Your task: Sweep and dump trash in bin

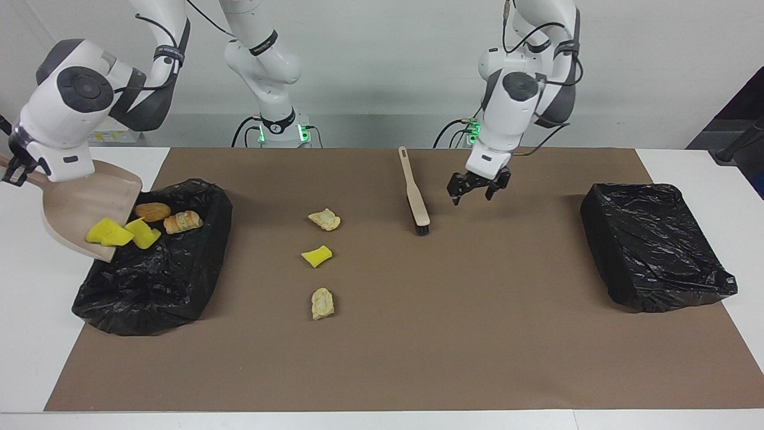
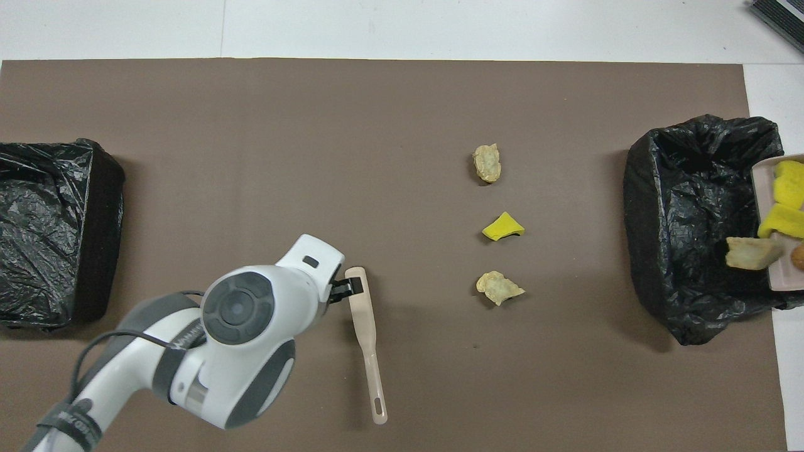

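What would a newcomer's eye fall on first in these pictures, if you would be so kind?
Most striking is the tilted dustpan, held by the right gripper over the black bin at the right arm's end, with yellow sponge bits sliding off its lip. Next come three scraps in a row mid-mat. The brush lies flat beside the open left gripper.

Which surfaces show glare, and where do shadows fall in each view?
Facing view: the crinkled black bin liner glints with pale highlights, and the brush casts a thin shadow on the brown mat. Overhead view: soft shadows hug the three loose trash pieces; the left arm hides part of the mat.
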